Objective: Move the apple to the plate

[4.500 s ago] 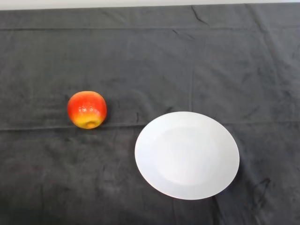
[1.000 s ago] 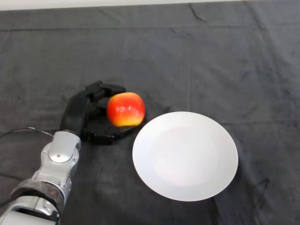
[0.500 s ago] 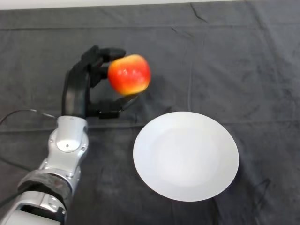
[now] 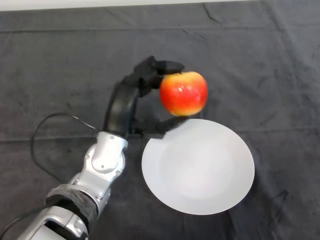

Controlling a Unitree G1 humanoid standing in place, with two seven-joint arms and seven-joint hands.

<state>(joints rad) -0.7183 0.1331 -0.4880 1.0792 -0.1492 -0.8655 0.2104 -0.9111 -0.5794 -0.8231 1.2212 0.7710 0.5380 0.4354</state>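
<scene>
- left arm [image 4: 102, 165] comes in from the lower left; its forearm now sits further right than half a second ago, close beside the plate's left edge
- left hand [image 4: 125, 102] has swung right with the load. Fingers curled over the apple's top-left, thumb reaching under it near the plate's upper-left rim: clamped on the fruit
- apple [image 4: 183, 93] is off the cloth, carried in the air. A second ago it was low by the table left of the plate, half a second ago lifted up-left of it; now it hangs just over the plate's upper-left rim
- meaning, as I read it: pick and lift are done, transport is mostly done. What's left is a bit more travel toward plate centre, lower, let go
- apple orientation: near-round, so no real long axis. Red side faces the camera, yellow at the top and bottom edges. Can't make out the stem, so I can't call the stem axis for sure
- white plate [image 4: 210, 185] sits flat on the dark cloth [image 4: 260, 65], same spot as earlier, nothing on it yet
</scene>
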